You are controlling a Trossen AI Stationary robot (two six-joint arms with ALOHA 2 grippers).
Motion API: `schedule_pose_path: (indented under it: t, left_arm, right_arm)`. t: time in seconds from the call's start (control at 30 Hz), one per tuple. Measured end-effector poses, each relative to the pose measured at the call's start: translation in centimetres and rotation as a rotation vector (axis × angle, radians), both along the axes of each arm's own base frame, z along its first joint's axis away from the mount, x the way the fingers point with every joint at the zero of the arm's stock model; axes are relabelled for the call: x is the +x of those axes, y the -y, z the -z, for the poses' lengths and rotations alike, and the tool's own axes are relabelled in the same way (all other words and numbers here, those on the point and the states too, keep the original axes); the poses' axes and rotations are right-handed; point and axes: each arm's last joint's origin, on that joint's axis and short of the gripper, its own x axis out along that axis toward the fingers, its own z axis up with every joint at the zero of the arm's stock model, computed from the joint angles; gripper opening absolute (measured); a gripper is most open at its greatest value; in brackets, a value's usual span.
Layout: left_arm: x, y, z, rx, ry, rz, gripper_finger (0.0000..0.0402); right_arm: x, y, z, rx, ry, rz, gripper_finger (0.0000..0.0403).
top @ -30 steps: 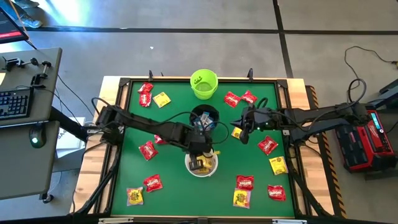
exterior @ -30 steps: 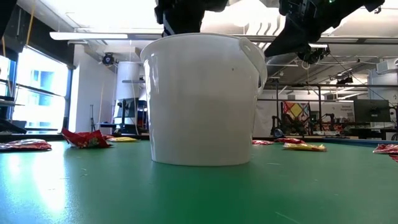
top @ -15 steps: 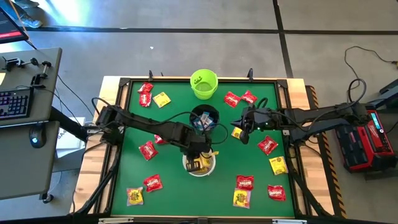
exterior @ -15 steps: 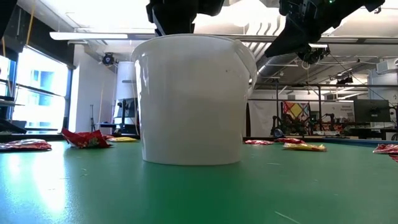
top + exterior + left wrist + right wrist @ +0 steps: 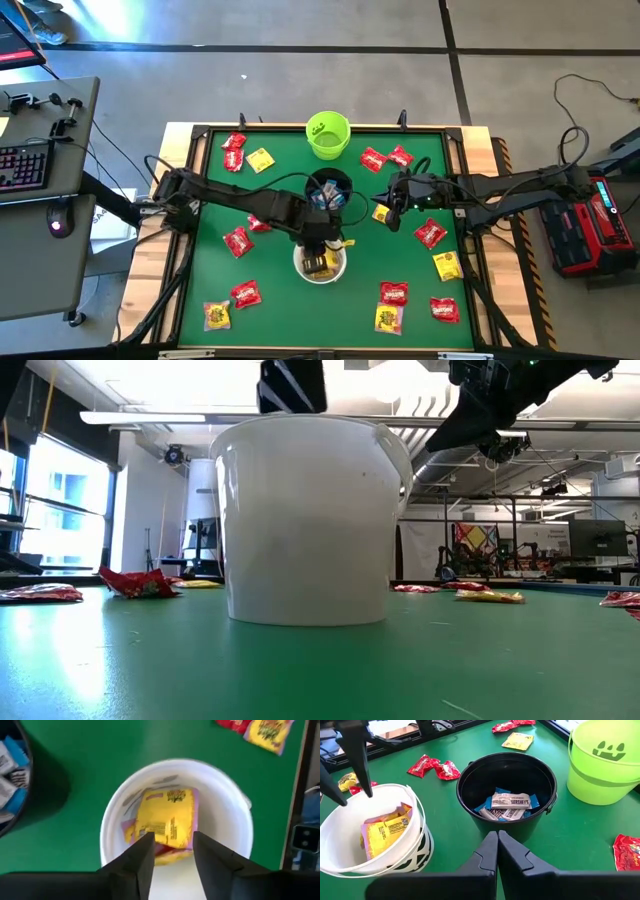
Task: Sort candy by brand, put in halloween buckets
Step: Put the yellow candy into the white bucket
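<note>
Left gripper: the left gripper (image 5: 322, 243) hangs over the far rim of the white bucket (image 5: 321, 272); in the left wrist view its fingers (image 5: 142, 862) stand parted with nothing between them.
Released packet: a yellow candy packet (image 5: 167, 817) lies loose inside the white bucket, on top of other yellow packets.
Right gripper: the right gripper (image 5: 385, 198) waits right of the black bucket (image 5: 329, 187), its fingers (image 5: 492, 851) pressed together and empty.
Black bucket: stands at mid-table, just beyond the white one, with blue-and-white packets (image 5: 509, 801) inside.
Green bucket: the lime green bucket (image 5: 327, 135) stands at the far edge of the green table (image 5: 275, 260), beyond the black bucket.
Loose candy: red packets (image 5: 238, 241) and yellow packets (image 5: 447, 266) lie scattered on both sides of the table.
Change from a second ago: the left gripper was clenched low over the white bucket; its fingers have since spread and it has risen slightly. The white bucket slid a little leftward in the low view. The right gripper has not moved.
</note>
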Motion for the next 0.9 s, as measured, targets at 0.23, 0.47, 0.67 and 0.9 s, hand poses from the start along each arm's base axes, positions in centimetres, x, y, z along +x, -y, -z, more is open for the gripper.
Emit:
schedule_pose_path:
  t: [0.23,0.47,0.67,0.9]
  left_arm:
    - [-2.0,1.6,-2.0,0.055,0.025,0.022,0.0147]
    - [-4.8,3.9,-4.2,-0.014,0.019,0.067,0.0147]
    - [-7.8,7.3,-3.9,-0.063,-0.147,0.084,0.0147]
    - [-10.2,11.1,-3.9,-0.089,-0.181,0.035,0.0147]
  right_arm:
    - [0.0,0.0,0.0,-0.023,-0.006,-0.013,0.0000]
    - [0.0,0.0,0.0,-0.037,-0.009,-0.020,0.0000]
    - [0.0,0.0,0.0,-0.048,-0.012,-0.032,0.0000]
    - [0.0,0.0,0.0,-0.063,-0.016,-0.046,0.0000]
